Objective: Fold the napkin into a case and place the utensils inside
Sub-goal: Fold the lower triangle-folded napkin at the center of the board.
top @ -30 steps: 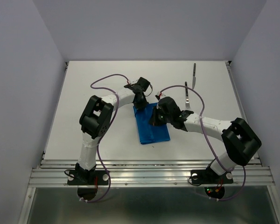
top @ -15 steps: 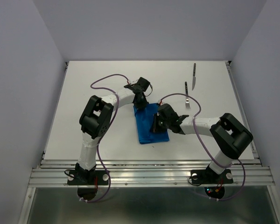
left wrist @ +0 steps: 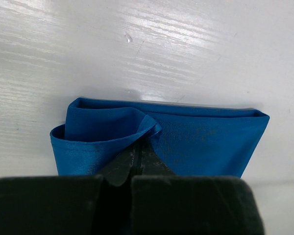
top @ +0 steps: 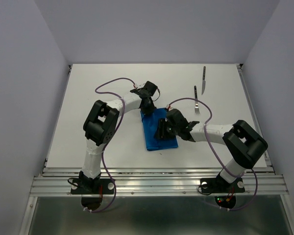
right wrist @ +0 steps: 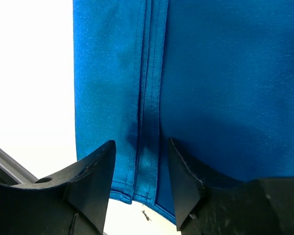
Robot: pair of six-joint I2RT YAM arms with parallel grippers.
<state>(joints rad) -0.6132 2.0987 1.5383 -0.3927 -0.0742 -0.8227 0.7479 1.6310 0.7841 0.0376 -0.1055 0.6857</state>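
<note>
Lying folded on the table [top: 88, 98], the napkin [top: 154, 141] is pinched at its far edge by the left gripper [left wrist: 137, 152], clamped shut on a raised fold. The right gripper [right wrist: 140, 143] hovers over it, jaws apart, empty. Far right lie the fork [top: 196, 100] and knife [top: 204, 80].

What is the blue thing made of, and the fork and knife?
The napkin looks like soft woven cloth with a slight sheen: it folds, puckers and shows fine threads. The fork looks like silvery metal, thin and grey, though too small to be sure. The knife has a similar grey blade; its handle looks darker, material unclear.
</note>
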